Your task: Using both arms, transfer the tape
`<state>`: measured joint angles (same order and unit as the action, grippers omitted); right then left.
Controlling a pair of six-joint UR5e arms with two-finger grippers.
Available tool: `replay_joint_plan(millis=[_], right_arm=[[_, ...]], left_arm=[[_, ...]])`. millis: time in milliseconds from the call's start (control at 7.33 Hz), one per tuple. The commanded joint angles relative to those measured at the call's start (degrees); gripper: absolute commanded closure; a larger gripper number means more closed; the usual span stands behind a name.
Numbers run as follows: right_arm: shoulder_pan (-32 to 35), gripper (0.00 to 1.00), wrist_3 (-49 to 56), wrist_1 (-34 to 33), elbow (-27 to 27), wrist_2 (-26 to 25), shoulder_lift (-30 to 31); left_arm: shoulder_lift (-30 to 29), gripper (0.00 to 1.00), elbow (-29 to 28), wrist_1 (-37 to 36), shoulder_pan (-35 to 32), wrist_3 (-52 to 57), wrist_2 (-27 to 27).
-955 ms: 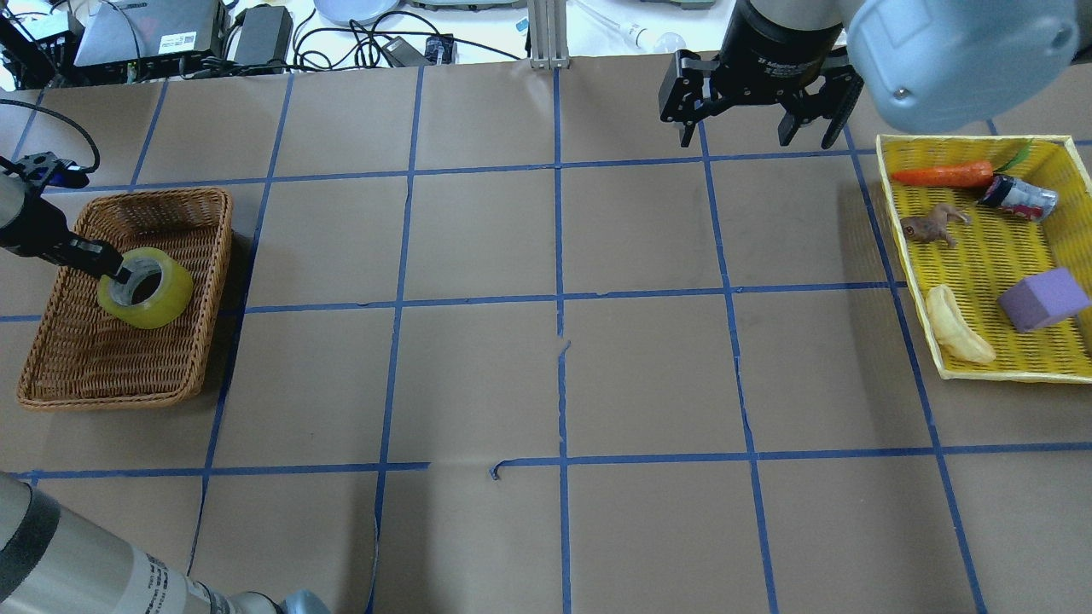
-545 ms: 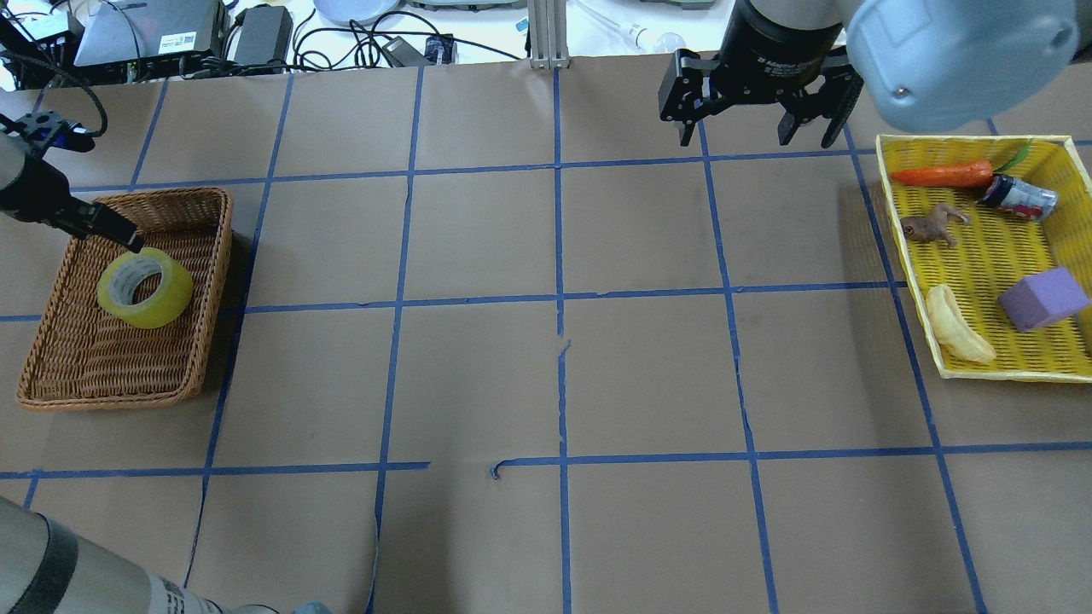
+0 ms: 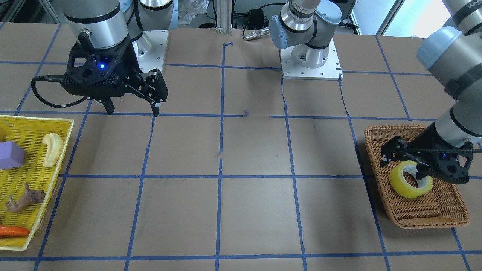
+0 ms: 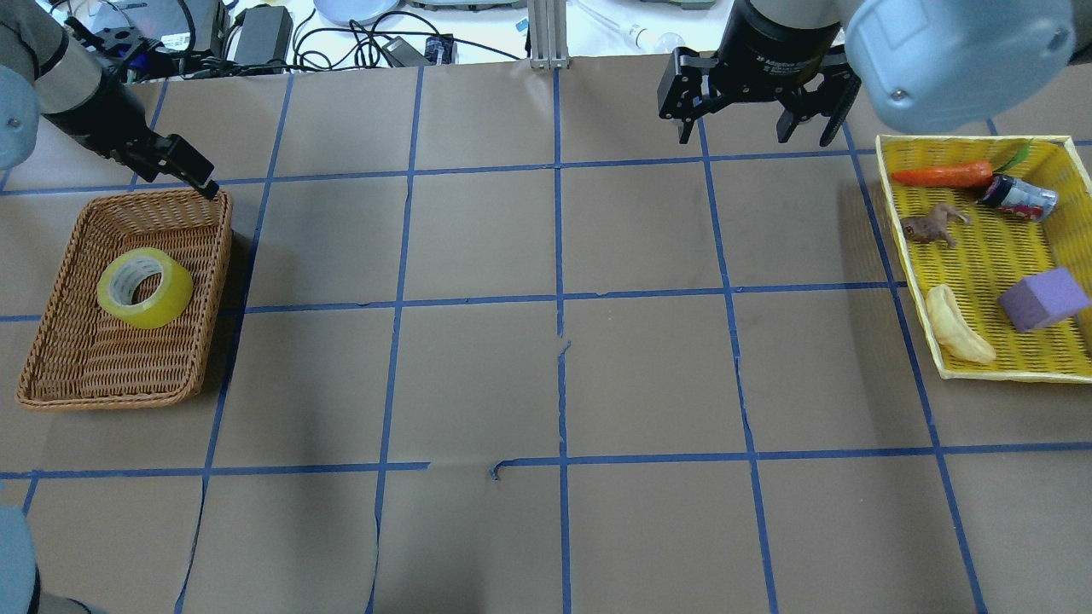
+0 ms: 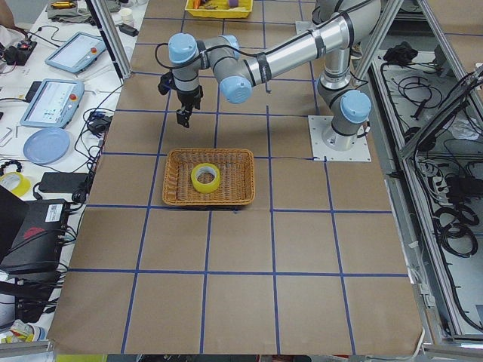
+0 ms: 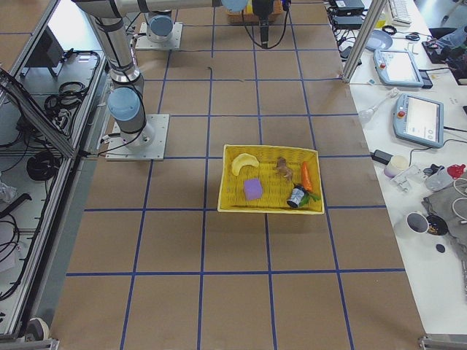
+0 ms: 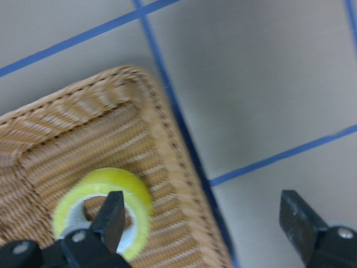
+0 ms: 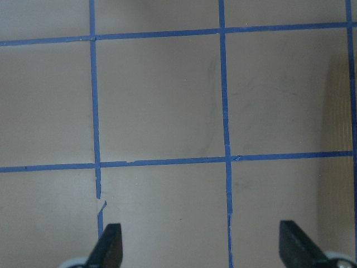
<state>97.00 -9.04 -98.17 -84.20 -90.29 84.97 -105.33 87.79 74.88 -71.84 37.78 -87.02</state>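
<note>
- Tape lies in the basket, core facing up.
- Left gripper is spread wide and empty above the basket edge, with the tape under one finger, off-centre.
- Right gripper is also open and well apart, so the left is nearer.

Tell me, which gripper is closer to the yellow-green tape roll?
Left. The left gripper hangs open high above the wicker basket's rim, a little way from the tape lying inside. The right gripper hovers open far across the table, near the yellow basket.
</note>
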Motion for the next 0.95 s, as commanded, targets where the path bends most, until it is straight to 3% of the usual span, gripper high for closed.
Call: replay_joint_plan(millis=[0,409,818], right_arm=[[0.1,0.00,0.1,-1.1,0.0,-0.1,-0.2],[0.1,0.00,0.1,-1.1,0.0,-0.1,-0.2],[-0.1,0.00,0.0,-1.1,0.0,-0.1,-0.1]], left_arm=[[3.9,0.00,0.1,2.7,-7.1,-14.9,-0.6],[8.7,0.00,-0.4,6.5,-15.2,-28.3,-2.3],[13.6,0.00,-0.2,12.1,-18.3,-30.0,-3.6]])
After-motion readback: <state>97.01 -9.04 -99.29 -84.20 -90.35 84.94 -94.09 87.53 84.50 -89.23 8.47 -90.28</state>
